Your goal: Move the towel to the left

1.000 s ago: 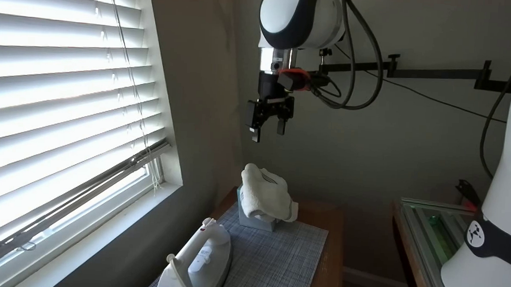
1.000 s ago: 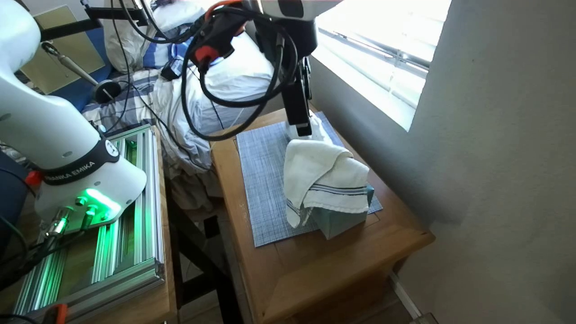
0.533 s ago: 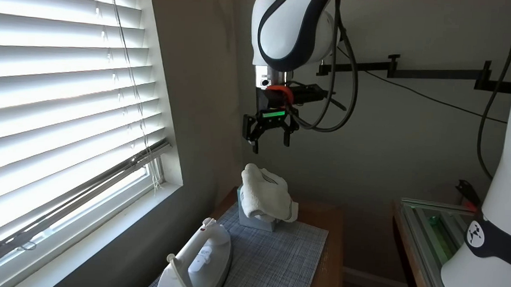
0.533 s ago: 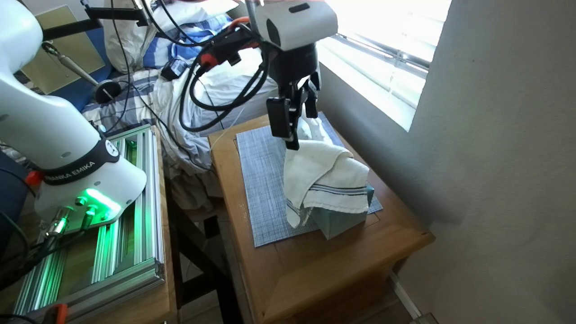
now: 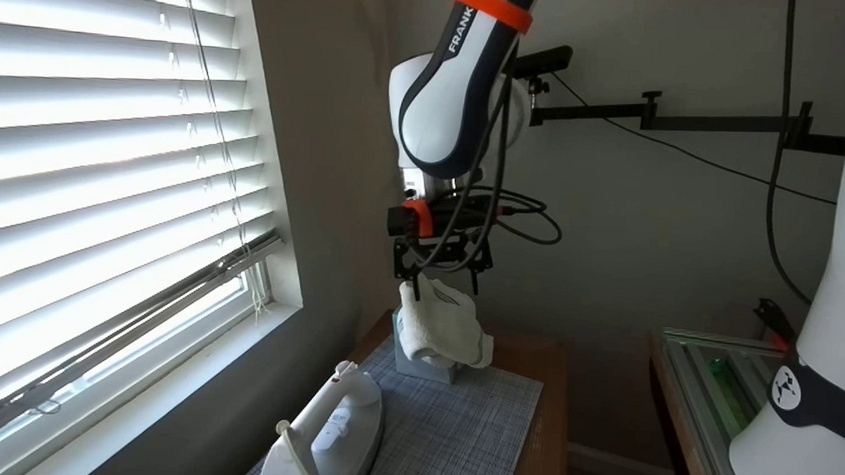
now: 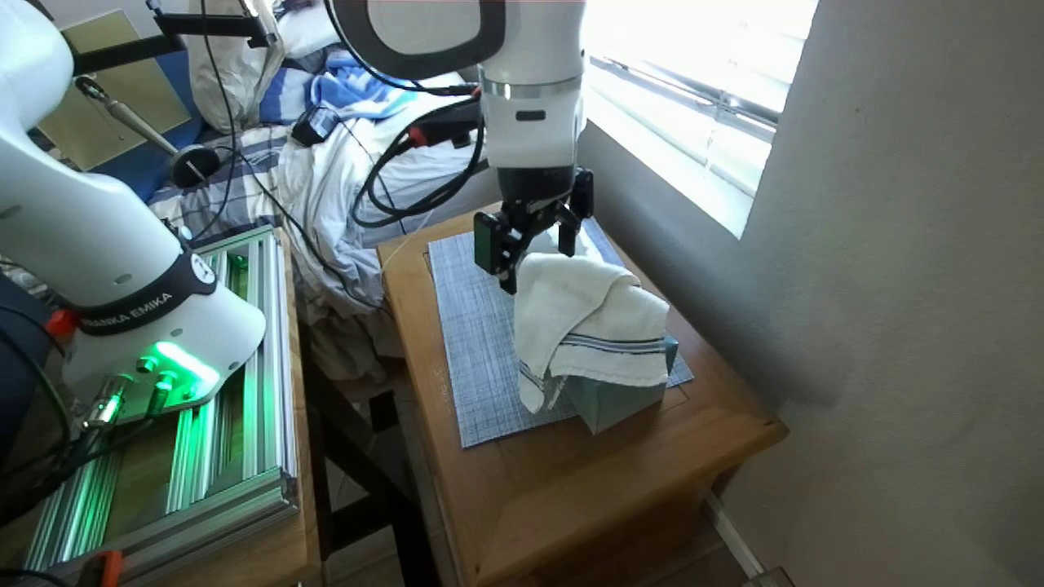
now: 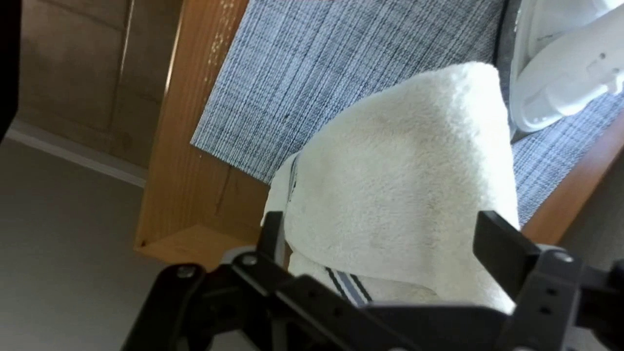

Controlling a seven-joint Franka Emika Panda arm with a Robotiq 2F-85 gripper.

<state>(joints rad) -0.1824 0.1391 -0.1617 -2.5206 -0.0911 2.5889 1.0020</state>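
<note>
Hanging apart and empty, fingers (image 7: 502,251) bracket the towel (image 7: 399,195) in wrist view; it seems just below them, so descending looks next.

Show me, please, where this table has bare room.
Bare: mat between the iron and the table edge away from the window; wood between the box and the end opposite the iron. Crowded: towel on the box, open gripper close.

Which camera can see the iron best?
An exterior view: nothing stands in front of the iron there, though the picture's bottom edge crops it. The wrist view catches only part, at its right edge. In an exterior view, the end effector and towel leave just a bit peeking out.
</note>
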